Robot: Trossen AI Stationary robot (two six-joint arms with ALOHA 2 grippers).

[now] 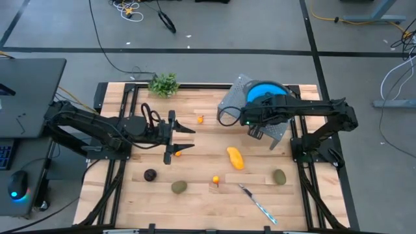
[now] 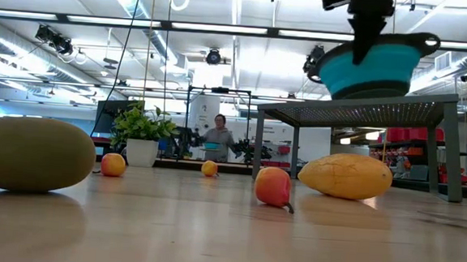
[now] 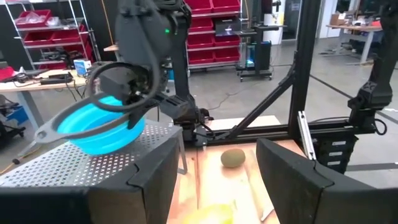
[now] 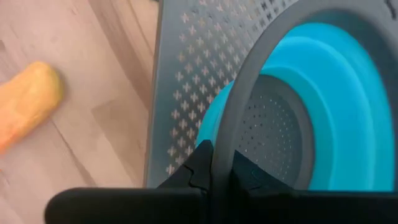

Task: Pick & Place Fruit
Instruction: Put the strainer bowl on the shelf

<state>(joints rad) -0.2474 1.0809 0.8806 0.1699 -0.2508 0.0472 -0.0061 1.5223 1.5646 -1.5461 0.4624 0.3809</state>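
A blue colander with a grey rim hangs tilted over a grey perforated stand at the table's far right, with my right gripper shut on it. My left gripper stands open above the table's left middle, pointing level toward the stand, with nothing between its fingers. Fruit lies on the wood. There is a yellow piece, two olive ovals and a purple ball. Small orange pieces lie there too, the last right by the left fingers. My right gripper pinches the colander's grey rim between its two fingers. The fingers slant down from above. The colander sits tilted below them, one handle lower than the other. Whether its underside touches the stand's top I cannot tell.
A leafy green sprig stands at the far left edge. A blue-handled knife lies near the front edge, right of centre. Black frame rails run along the table's left and right sides. Bare wood lies between the fruit pieces.
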